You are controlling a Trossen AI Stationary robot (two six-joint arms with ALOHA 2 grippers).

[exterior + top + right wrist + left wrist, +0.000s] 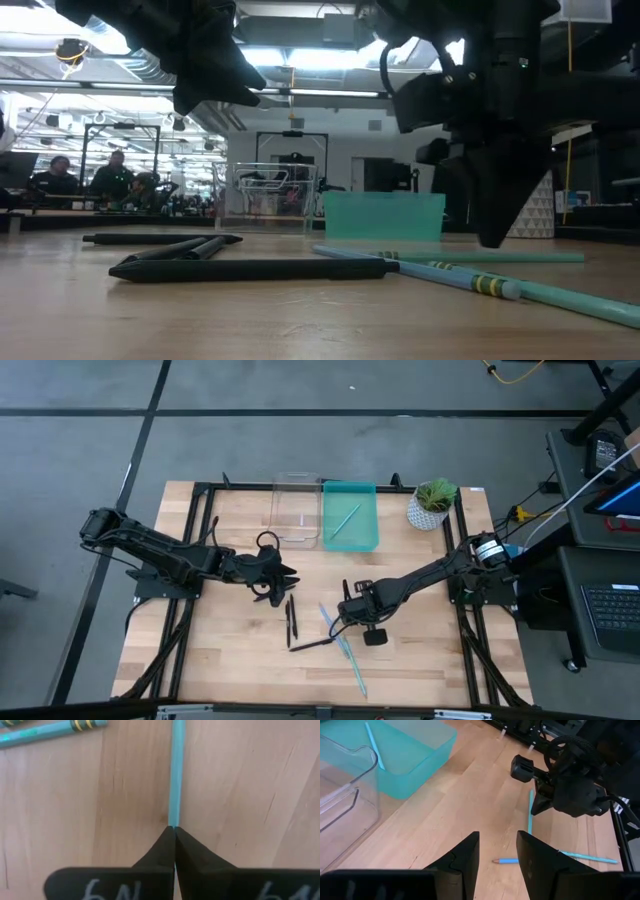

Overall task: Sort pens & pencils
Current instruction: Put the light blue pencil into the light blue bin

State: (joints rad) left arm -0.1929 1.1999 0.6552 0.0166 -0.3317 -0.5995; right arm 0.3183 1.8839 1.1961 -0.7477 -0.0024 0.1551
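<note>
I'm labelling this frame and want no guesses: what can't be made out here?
- Right wrist view: the right gripper is shut above a teal pencil; the fingers cover part of it.
- High view: the pencil pile is too small to count, and the right arm covers part of it.
- Low view: the black pens overlap; their number is unclear.
- Left wrist view: the left gripper hides the table beneath it.
</note>
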